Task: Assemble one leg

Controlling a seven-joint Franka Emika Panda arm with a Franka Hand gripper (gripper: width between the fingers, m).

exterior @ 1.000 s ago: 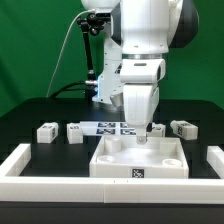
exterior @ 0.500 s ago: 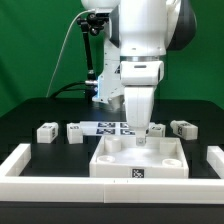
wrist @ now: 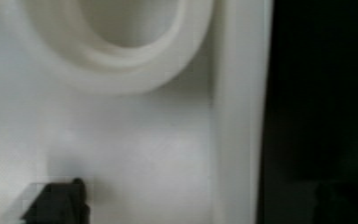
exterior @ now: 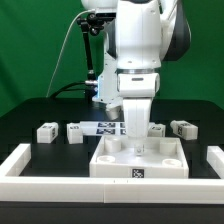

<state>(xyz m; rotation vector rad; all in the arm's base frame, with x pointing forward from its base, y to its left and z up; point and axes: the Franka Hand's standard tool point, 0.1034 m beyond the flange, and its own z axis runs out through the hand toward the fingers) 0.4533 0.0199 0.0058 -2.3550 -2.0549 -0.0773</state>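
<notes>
Two white legs (exterior: 46,131) (exterior: 75,131) lie on the black table at the exterior view's left. Another leg (exterior: 182,128) lies at the right, and one more (exterior: 157,130) shows partly behind the arm. My gripper (exterior: 135,146) points straight down at the back part of the large white tray-like piece (exterior: 110,163). The wrist view shows that piece's white surface with a round recess (wrist: 131,45) at the left, and the black table at the right. One dark fingertip (wrist: 55,200) shows far to one side, so the jaws stand wide apart. They hold no leg.
The marker board (exterior: 110,127) lies behind the tray-like piece. White rails (exterior: 18,160) (exterior: 213,160) border the table at both sides near the front. A camera stand and cables (exterior: 92,60) rise at the back.
The arm has shifted a little toward the exterior view's left, and the gripper has come slightly lower over the tray-like piece's back part. The legs have not moved.
</notes>
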